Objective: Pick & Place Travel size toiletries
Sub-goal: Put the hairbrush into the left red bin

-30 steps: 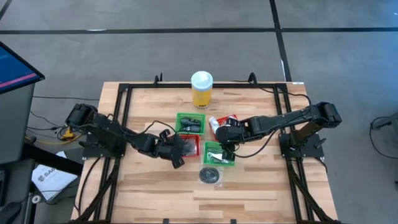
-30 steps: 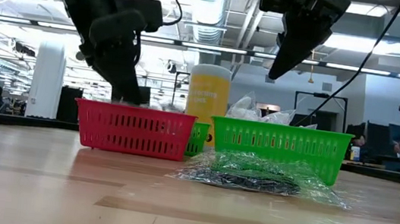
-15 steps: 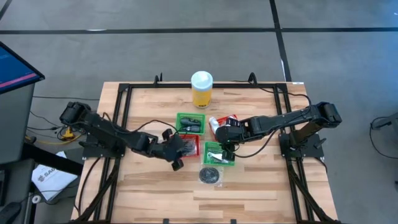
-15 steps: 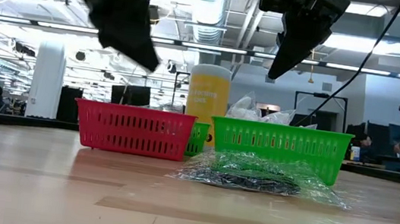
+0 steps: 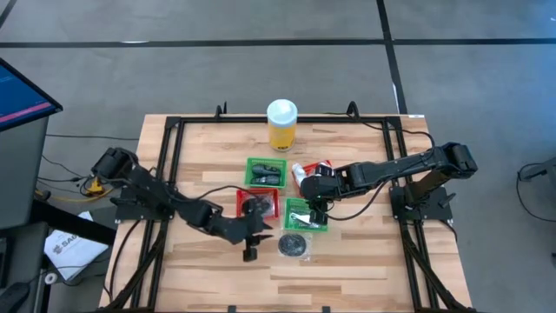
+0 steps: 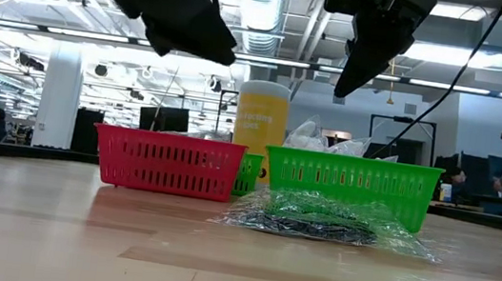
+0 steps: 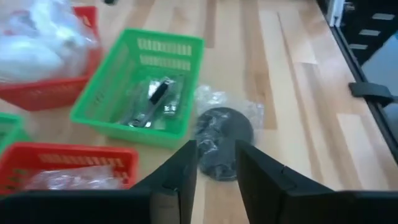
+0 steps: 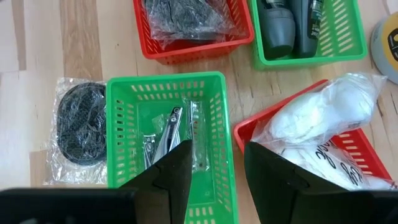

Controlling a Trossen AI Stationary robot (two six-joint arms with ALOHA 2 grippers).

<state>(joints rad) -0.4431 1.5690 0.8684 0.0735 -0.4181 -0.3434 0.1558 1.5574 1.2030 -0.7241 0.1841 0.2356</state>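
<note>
1. The left gripper (image 5: 250, 253) hangs over the bare bench (image 5: 200, 261), near its front, just beside the black disc packet (image 5: 294, 245). In the left wrist view its two dark fingers (image 7: 177, 180) stand parted with nothing between them, and the disc in its clear wrap lies on the wood past them.
2. The right gripper (image 5: 316, 211) hovers above the front green basket (image 5: 307, 228). In the right wrist view its fingers (image 8: 168, 177) are spread apart and empty, framing that basket.
3. The front green basket holds slim silvery nail tools (image 8: 163, 135) lying flat on its floor.
4. The black disc packet rests on the bench, touching or just beside the front wall of that green basket; in the low view it lies crinkled in front of it.
5. A red basket (image 5: 258, 206) to the left of the green one carries a dark netted item in clear wrap (image 8: 186, 15).
6. A second green basket (image 5: 266, 172) farther back holds dark bottles (image 8: 292, 25).
7. A second red basket (image 5: 314, 168) holds a white crinkly packet (image 8: 323, 127).
8. The yellow bottle (image 5: 281, 124) with its white cap stands upright behind the baskets.
</note>
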